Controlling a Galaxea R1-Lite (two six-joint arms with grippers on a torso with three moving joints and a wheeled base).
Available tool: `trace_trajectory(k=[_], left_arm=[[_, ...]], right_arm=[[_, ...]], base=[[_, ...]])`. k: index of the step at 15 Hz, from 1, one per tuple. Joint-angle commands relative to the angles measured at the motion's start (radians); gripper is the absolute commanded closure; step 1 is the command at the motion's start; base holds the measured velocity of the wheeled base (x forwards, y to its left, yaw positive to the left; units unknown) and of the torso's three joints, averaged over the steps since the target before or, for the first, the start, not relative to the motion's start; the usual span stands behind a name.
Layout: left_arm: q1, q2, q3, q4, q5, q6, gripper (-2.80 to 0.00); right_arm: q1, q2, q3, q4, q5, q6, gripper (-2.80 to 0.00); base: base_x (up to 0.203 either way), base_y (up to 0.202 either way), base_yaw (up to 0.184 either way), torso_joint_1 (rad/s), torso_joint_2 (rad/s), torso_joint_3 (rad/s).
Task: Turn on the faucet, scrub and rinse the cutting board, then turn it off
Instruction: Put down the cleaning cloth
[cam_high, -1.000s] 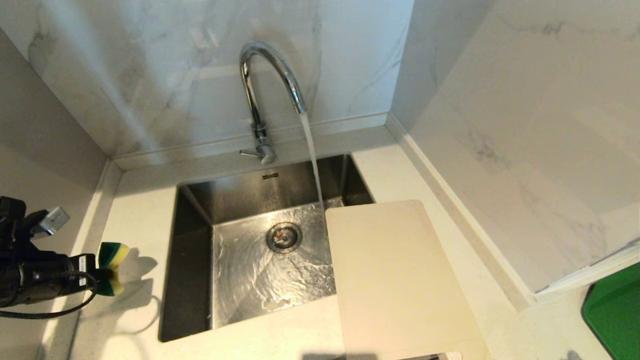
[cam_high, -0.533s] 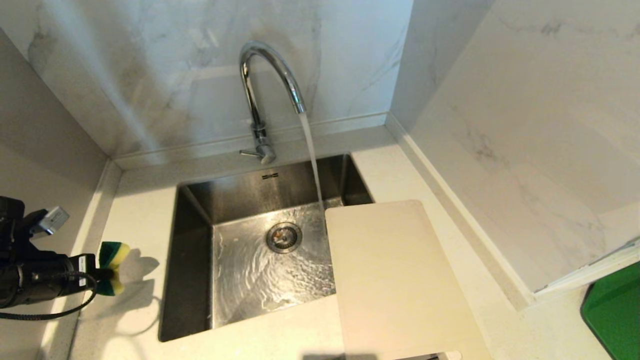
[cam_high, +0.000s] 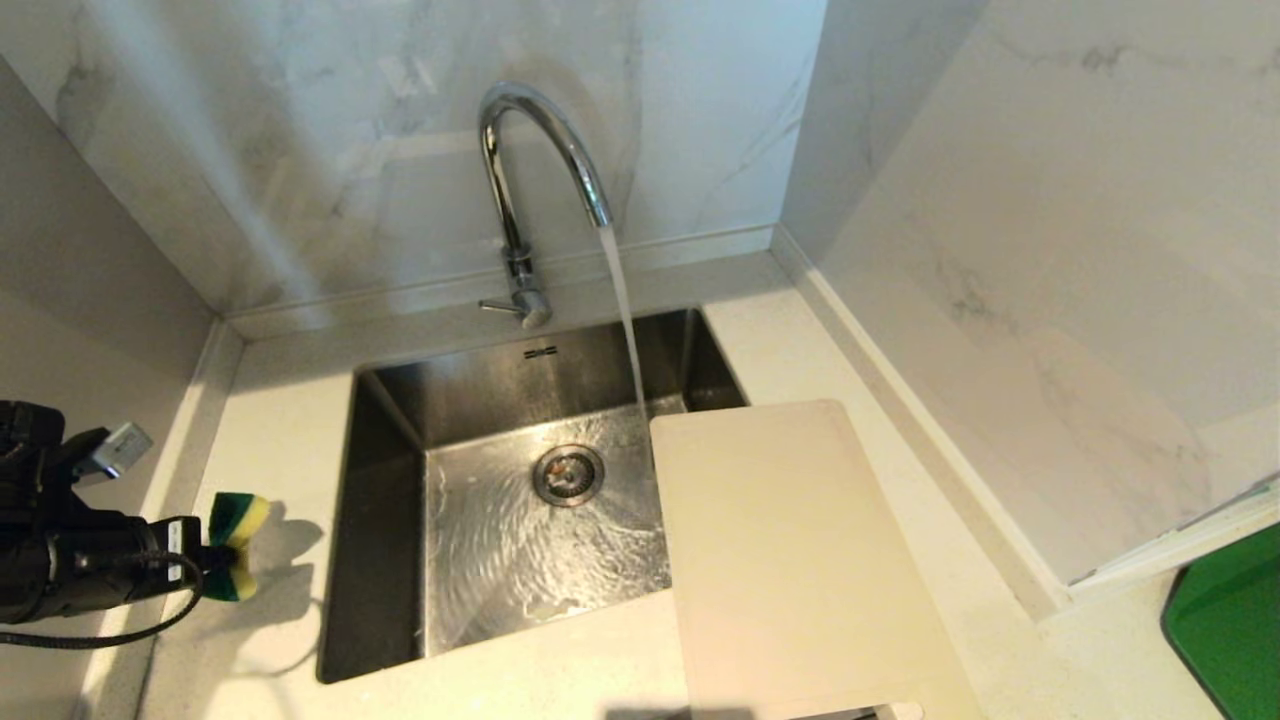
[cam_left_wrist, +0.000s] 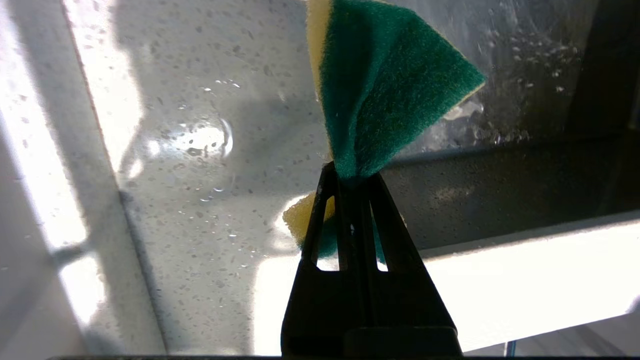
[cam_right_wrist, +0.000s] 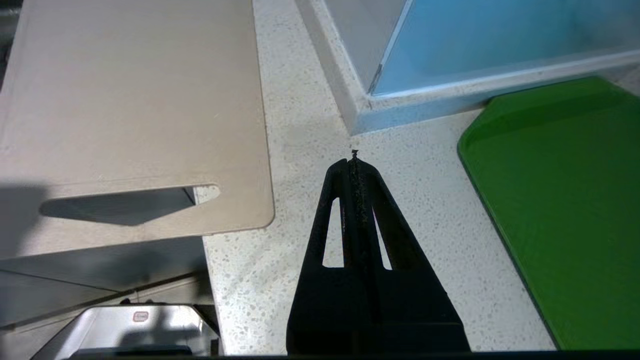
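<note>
The chrome faucet stands behind the steel sink, and water streams from its spout into the basin. The pale cutting board lies on the counter right of the sink, its left edge overhanging the basin; its handle slot shows in the right wrist view. At the left edge of the head view my left gripper hangs over the counter, left of the sink, shut on a green and yellow sponge. My right gripper is shut and empty, above the counter beside the board's slotted end.
A green tray lies on the counter at the far right. Marble walls close in the back and right side, with a wall corner just ahead of the right gripper. Water drops dot the counter under the sponge.
My left gripper with the sponge has shifted slightly right and down in the head view. Water keeps running; the board has not moved.
</note>
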Motion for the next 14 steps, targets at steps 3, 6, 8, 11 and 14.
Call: trace_trajectory(k=[3, 6, 8, 11, 14], left_arm=[[-0.008, 0.014, -0.001, -0.002, 0.0, -0.001, 0.0], [-0.009, 0.011, 0.0, -0.002, 0.0, -0.004, 0.0], [-0.008, 0.004, 0.002, -0.002, 0.0, -0.004, 0.0], [-0.004, 0.0, 0.0, -0.002, 0.001, -0.004, 0.0], [-0.009, 0.004, -0.006, -0.005, 0.0, -0.004, 0.0]], right_arm=[[0.0, 0.003, -0.013, 0.076, 0.009, 0.023, 0.0], [0.0, 0.003, -0.02, 0.104, 0.024, 0.097, 0.0], [0.001, 0.003, -0.018, 0.095, 0.026, 0.123, 0.0], [0.003, -0.011, 0.017, 0.079, 0.082, 0.078, 0.0], [0.013, -0.176, 0.008, 0.126, 0.12, 0.001, 0.0]], base=[[0.0, 0.0, 0.0, 0.0, 0.0, 0.0], [0.0, 0.0, 0.0, 0.0, 0.0, 0.0], [0.0, 0.0, 0.0, 0.0, 0.0, 0.0], [0.0, 0.0, 0.0, 0.0, 0.0, 0.0], [0.0, 0.0, 0.0, 0.0, 0.0, 0.0]])
